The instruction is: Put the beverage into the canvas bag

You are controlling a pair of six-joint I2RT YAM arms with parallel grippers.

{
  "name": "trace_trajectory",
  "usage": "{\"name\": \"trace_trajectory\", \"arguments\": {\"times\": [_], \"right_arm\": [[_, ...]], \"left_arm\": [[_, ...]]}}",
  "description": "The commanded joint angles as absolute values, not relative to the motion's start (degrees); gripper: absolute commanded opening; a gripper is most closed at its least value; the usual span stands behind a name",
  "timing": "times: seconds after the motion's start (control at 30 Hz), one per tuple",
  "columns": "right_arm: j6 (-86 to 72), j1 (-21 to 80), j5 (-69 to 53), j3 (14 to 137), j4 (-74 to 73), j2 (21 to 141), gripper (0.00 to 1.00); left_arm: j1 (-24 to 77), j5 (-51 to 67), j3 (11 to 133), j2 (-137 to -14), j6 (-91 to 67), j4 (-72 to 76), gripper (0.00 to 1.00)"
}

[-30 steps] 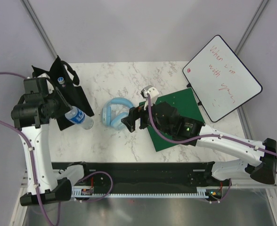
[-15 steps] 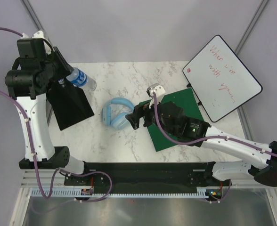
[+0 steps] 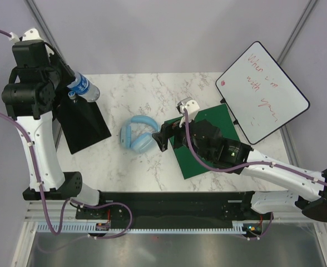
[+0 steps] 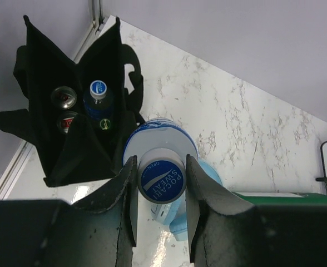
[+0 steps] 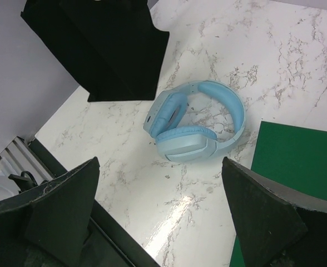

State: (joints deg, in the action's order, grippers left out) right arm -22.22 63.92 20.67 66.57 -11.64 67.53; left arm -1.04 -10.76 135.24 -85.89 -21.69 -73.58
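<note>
My left gripper point(image 4: 160, 167) is shut on the blue-and-white cap of a Pocari Sweat bottle point(image 4: 161, 139), which hangs below the fingers. In the top view the bottle point(image 3: 83, 88) is held high at the right edge of the black canvas bag point(image 3: 84, 121). The bag point(image 4: 58, 150) stands open at the table's back left. It holds a capped bottle point(image 4: 98, 100) and two cans point(image 4: 63, 97). My right gripper point(image 5: 163, 194) is open and empty above the table near the headphones, also shown in the top view point(image 3: 162, 139).
Light blue headphones point(image 3: 137, 135) lie mid-table, right of the bag, and show in the right wrist view point(image 5: 194, 119). A green board point(image 3: 208, 139) lies under my right arm. A whiteboard point(image 3: 262, 92) leans at the back right. Walls stand close behind the bag.
My left arm has raised the bottle and carried it back and left, from the bag's near right corner to above its right edge. The right gripper has shifted slightly right.
</note>
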Motion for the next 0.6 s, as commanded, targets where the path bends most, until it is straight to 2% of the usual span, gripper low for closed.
{"name": "trace_trajectory", "arguments": {"times": [0.0, 0.33, 0.57], "right_arm": [[-21.7, 63.8, 21.7, 67.8, -11.3, 65.9, 0.98], [-21.8, 63.8, 21.3, 67.7, -11.6, 66.0, 0.98], [-21.5, 63.8, 21.2, 68.1, -12.3, 67.0, 0.98]], "left_arm": [[-1.1, -14.7, 141.0, -83.8, -19.8, -59.6, 0.02], [-1.2, -25.9, 141.9, -84.5, -13.5, -55.5, 0.02], [-1.2, -28.8, 141.4, -85.6, -11.0, -52.4, 0.02]]}}
